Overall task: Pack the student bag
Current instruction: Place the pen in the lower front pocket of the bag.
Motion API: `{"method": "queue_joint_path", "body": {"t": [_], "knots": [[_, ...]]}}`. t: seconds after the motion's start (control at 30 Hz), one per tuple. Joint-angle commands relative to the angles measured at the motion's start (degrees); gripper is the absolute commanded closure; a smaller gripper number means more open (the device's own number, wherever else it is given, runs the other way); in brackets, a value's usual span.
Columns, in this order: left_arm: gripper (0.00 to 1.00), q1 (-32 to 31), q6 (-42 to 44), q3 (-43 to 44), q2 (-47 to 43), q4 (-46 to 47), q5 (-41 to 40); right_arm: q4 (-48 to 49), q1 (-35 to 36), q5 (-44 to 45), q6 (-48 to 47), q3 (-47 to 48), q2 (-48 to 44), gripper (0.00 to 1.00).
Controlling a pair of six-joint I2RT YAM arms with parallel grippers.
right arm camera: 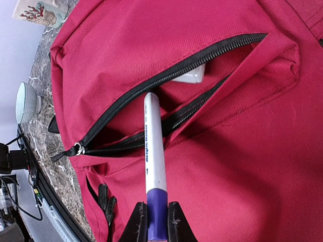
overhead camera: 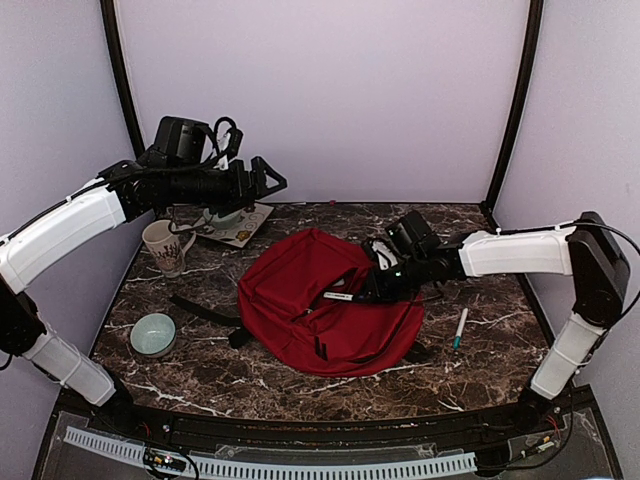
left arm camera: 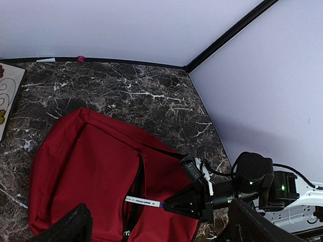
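The student bag [overhead camera: 290, 280] is laid with its long axis from 10 to 4 o'clock; a marker [right arm camera: 153, 146] is clamped by the right claw [right arm camera: 157, 227].

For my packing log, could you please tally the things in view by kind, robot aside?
Backpack: 1
Pens: 2, held pen in the right gripper, loose pen
Mug: 1
Bowls: 2
Patterned book: 1
White item in backpack pocket: 1
Total: 8
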Motion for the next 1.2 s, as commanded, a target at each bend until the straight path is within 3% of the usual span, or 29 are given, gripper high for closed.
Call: {"method": "queue_joint_path", "body": {"t": [0.0, 0.37, 0.83, 1.17], "knots": [[0.04, 0.5, 1.6, 1.8, -0.2, -1.3, -0.4, 0.3, -0.9, -2.3, -6.1, 3.9, 4.1, 1.0], [0.04, 2.0, 3.1, 4.5, 0.9, -3.0, -0.9, -2.2, -2.0, -7.1, -13.4, 14.7, 12.6, 1.0], [0.04, 3.0, 4.3, 9.4, 5.6, -3.4, -0.2, 1.2, -2.2, -9.1, -18.5, 16.3, 15.1, 1.0], [0.04, 3.2, 4.8, 13.7, 9.5, -3.3, 1.1, 9.9, -1.3, -15.0, -20.1, 14.4, 15.5, 1.0]]}}
